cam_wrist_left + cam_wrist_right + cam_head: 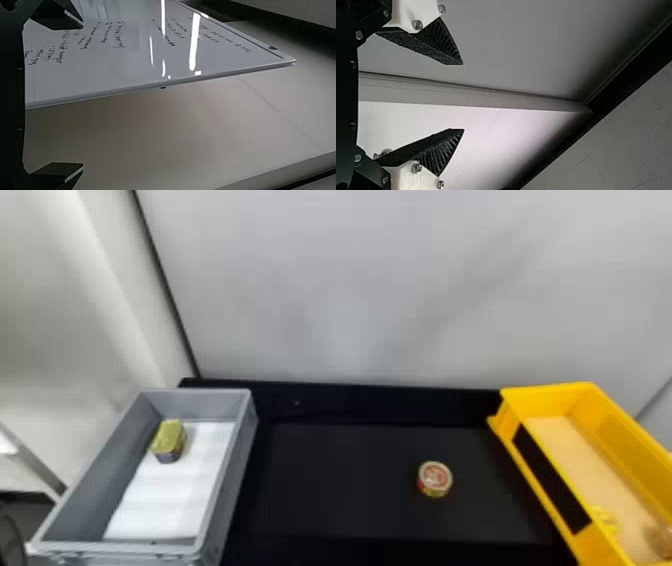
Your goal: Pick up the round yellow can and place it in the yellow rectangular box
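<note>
standing on the black table (345, 510), the round yellow can (435, 478) faces lid up, its central axis upright. it sits nearer the yellow rectangular box (547, 390) than the grey box (200, 392), apart from the left gripper (82, 96) and right gripper (463, 97), both spread open.

On the table (345, 500), the can (435, 478) lies between the crate (225, 495) at left and the box (537, 396) at right, nearer the box. A tin (169, 440) sits inside the crate.
</note>
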`<move>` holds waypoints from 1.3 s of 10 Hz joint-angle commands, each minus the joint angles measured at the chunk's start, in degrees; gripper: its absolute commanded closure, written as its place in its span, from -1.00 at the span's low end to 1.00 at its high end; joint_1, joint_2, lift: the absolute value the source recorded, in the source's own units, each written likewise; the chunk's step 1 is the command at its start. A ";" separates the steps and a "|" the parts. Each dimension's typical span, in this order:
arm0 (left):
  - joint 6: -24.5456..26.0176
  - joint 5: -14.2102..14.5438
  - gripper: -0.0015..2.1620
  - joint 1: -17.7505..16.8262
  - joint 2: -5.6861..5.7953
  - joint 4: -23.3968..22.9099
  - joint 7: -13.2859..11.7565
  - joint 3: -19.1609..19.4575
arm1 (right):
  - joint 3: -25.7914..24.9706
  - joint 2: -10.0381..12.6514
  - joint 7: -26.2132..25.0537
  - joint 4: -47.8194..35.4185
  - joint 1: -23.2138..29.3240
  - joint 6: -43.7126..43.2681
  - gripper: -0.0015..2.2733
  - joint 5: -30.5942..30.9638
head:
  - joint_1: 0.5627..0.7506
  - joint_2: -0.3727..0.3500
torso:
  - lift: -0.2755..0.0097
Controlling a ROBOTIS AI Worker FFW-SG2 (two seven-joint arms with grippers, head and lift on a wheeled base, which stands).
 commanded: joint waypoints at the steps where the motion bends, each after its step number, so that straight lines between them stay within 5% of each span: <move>1: -0.04 -0.04 -0.97 0.00 -0.15 0.00 -0.06 0.03 | 0.27 -0.16 0.76 0.17 -0.09 -0.31 -0.78 0.27 | 0.39 0.07 | 0.46; 8: 0.31 -0.04 -0.97 -0.44 -0.15 0.35 -0.06 -0.15 | 10.20 -0.77 7.88 4.65 -5.01 -2.86 -0.73 3.69 | 0.39 0.07 | 0.46; 13: 0.58 0.05 -0.97 -0.35 -0.15 0.62 -0.06 0.03 | 23.47 -0.33 9.11 6.23 0.70 -1.46 -0.73 5.45 | 0.39 0.07 | 0.46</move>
